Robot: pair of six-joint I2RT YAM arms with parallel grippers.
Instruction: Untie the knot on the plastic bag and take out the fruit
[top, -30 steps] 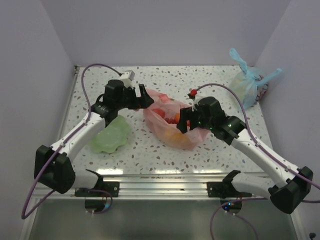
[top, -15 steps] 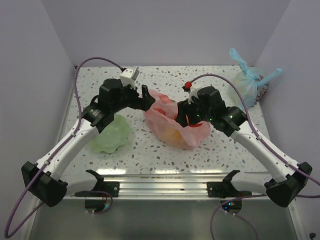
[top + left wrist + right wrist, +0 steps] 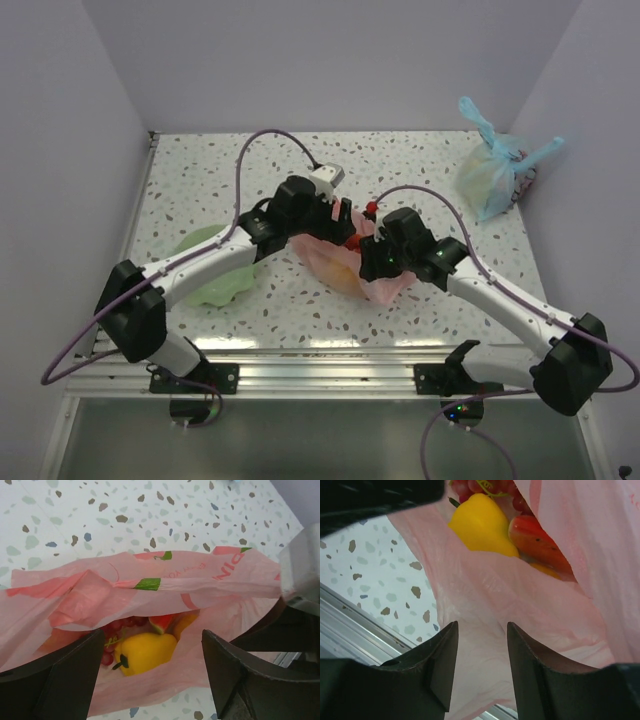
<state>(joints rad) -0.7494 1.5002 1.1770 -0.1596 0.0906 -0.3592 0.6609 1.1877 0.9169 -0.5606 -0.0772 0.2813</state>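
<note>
Lying near the middle of the speckled terrazzo tabletop [image 3: 200,170], the thin translucent pink plastic bag with red print [image 3: 345,272] sits between the two arms. Its mouth gapes toward the left wrist camera. Inside it a yellow pepper-shaped toy fruit [image 3: 145,652] rests on the lower wall. A red watermelon slice [image 3: 161,624] lies just behind the yellow fruit, with an orange piece [image 3: 184,622] beside the slice. A dark red grape cluster [image 3: 107,647] touches the yellow fruit's left side.

The left tool [image 3: 152,645] stands wide, one dark finger on either side of the bag's opening. The near lip of the bag lies between the fingers, and they clamp nothing. The right tool [image 3: 482,630] stands narrower, low against the bag's right flank. A fold of the pink film lies in the gap between its fingers, but they are not pressed shut on it. From the right wrist, the yellow fruit and the watermelon slice show above that fold.

A pale green wavy-edged bowl [image 3: 210,280] lies left of the pink bag, partly hidden under the left arm. A light blue translucent knotted bag [image 3: 490,175] stands at the far right corner, well apart from everything else.
</note>
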